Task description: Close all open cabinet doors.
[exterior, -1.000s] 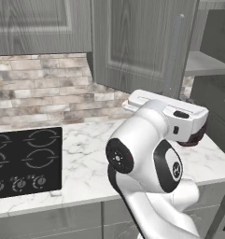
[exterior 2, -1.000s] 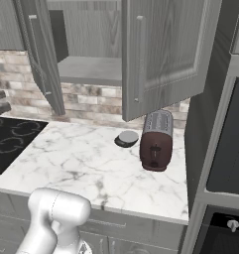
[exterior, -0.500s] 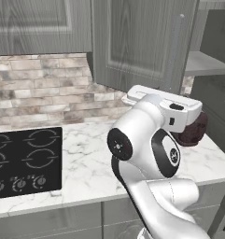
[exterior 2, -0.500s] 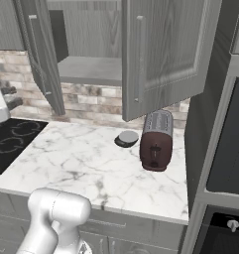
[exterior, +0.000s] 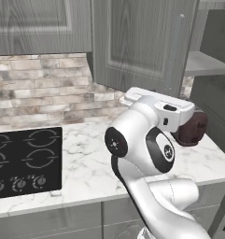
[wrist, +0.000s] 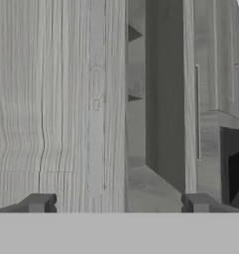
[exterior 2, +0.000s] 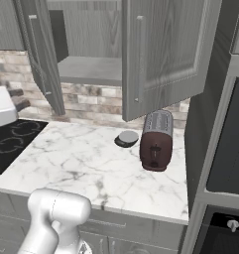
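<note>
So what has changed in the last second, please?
The arm has swung: in the left base view its forearm shifted slightly left before the toaster, and in the right base view the white hand end came in at the left edge. Nothing was grasped. Both cabinet doors stayed open; the toaster did not move.

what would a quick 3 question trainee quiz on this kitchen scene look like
1. True or false: both cabinet doors over the shelf stand open.
2. What lies on the counter beside the toaster? A) a mug B) a small round grey object C) a knife
3. What does the hand face: a cabinet door or the stovetop?

Key: 1 true; 2 B; 3 a cabinet door.
</note>
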Motion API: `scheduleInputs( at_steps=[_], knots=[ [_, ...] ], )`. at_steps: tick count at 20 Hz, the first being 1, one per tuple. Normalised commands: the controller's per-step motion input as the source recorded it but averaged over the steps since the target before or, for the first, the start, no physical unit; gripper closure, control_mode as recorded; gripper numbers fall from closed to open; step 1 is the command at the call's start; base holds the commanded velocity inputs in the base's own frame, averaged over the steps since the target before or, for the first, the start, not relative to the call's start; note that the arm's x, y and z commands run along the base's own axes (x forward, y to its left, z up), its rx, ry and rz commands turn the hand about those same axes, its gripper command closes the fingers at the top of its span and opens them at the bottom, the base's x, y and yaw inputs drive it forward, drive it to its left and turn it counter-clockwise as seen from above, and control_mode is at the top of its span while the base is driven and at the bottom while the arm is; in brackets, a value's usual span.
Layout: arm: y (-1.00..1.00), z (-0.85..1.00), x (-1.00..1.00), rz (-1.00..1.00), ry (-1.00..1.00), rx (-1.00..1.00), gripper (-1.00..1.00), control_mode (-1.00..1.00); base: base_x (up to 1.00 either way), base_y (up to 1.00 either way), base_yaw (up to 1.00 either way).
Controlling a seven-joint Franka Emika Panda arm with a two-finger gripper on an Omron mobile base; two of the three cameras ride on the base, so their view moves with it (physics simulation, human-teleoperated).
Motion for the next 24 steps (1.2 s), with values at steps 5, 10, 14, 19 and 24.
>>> scheduleInputs(
  at_steps=[5,10,14,19,24],
  knots=[
    [-0.08,-0.14,0.2,0.0,-0.01,0.0,-1.0,-1.0,0.0,0.0,0.0],
    [-0.19,-0.01,0.23,0.01,-0.01,0.0,-1.0,-1.0,0.0,0.0,0.0],
    [-0.21,-0.01,0.29,0.04,0.0,0.0,-1.0,-1.0,0.0,0.0,0.0],
    [-0.24,-0.01,0.31,0.05,0.0,0.0,-1.0,-1.0,0.0,0.0,0.0],
    [-0.23,-0.06,0.35,0.05,0.0,0.0,-1.0,-1.0,0.0,0.0,0.0]
  ],
)
